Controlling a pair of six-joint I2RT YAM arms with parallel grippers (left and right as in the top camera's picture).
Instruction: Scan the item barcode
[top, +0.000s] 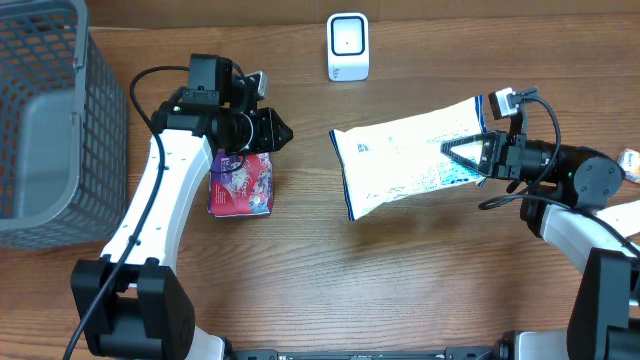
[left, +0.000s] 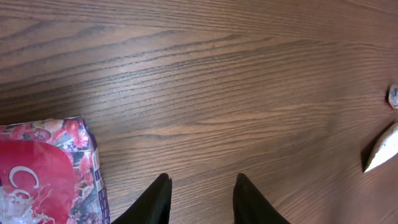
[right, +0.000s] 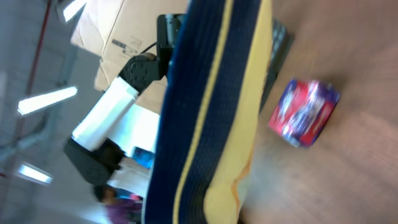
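A white barcode scanner (top: 348, 47) stands at the back middle of the table. My right gripper (top: 466, 156) is shut on the right end of a long white bag (top: 410, 160) with blue print, held lifted and flat in front of the scanner. The right wrist view shows this bag (right: 211, 106) edge-on, blue and yellow, hiding the fingers. A red and purple packet (top: 241, 185) lies on the wood under my left arm. My left gripper (top: 278, 132) hovers just right of that packet (left: 43, 168). In the left wrist view it (left: 202, 179) stands open with only bare wood between its fingers.
A grey mesh basket (top: 40, 120) fills the left side of the table. A small colourful item (top: 630, 160) lies at the right edge. The red packet (right: 303, 112) shows beyond the bag in the right wrist view. A pale pointed shape (left: 382, 148) sits at the left wrist view's right edge.
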